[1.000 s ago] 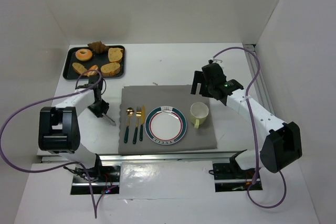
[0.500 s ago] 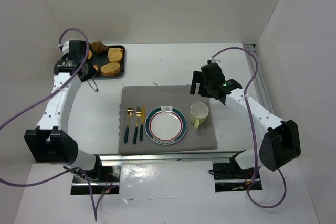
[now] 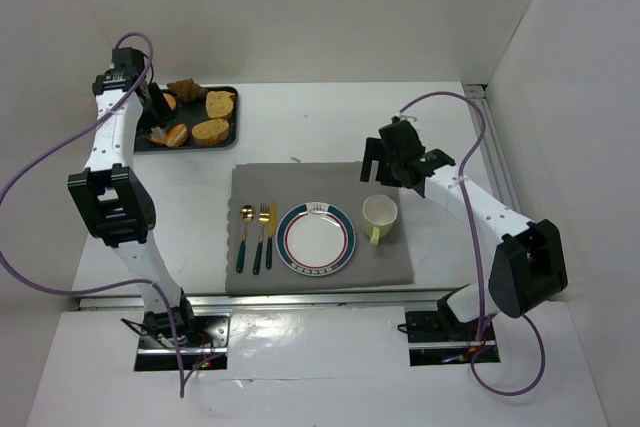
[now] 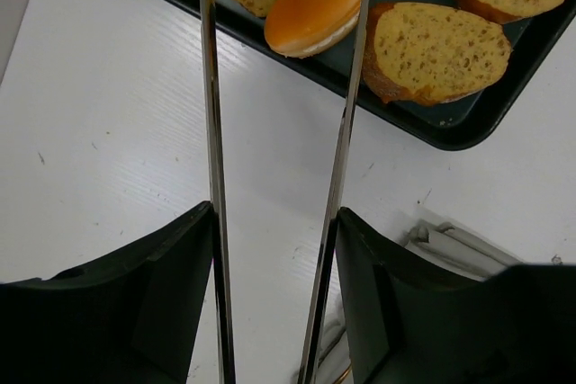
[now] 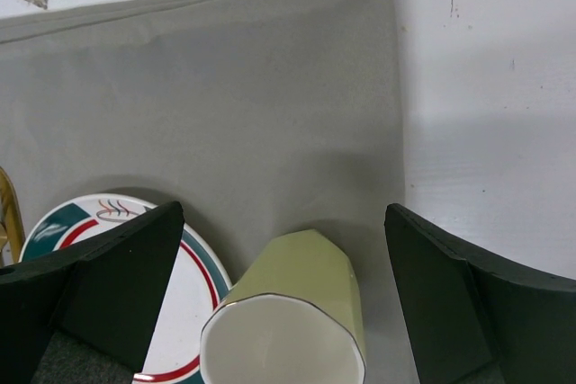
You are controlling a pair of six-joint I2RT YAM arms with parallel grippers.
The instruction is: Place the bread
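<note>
Left wrist view alone shows the left tool (image 4: pixel 281 69) holding long metal tongs (image 4: pixel 212 177), prongs apart, straddling a round glazed bun (image 4: pixel 317 8) on the dark tray (image 4: pixel 468 132), among bread slices (image 4: pixel 432 49). Overhead view adds the tray (image 3: pixel 140 143) at the table's (image 3: pixel 300 117) far left. Right tool (image 5: pixel 283 312), jaws wide open, empty, hovers above the cup (image 5: pixel 288 334), beside the plate (image 5: pixel 193 312), on the grey mat (image 5: pixel 225 96). Left arm extends far forward.

Left end effector (image 4: pixel 274 224) holds tongs apart; right end effector (image 5: pixel 270 249) gapes wide.
</note>
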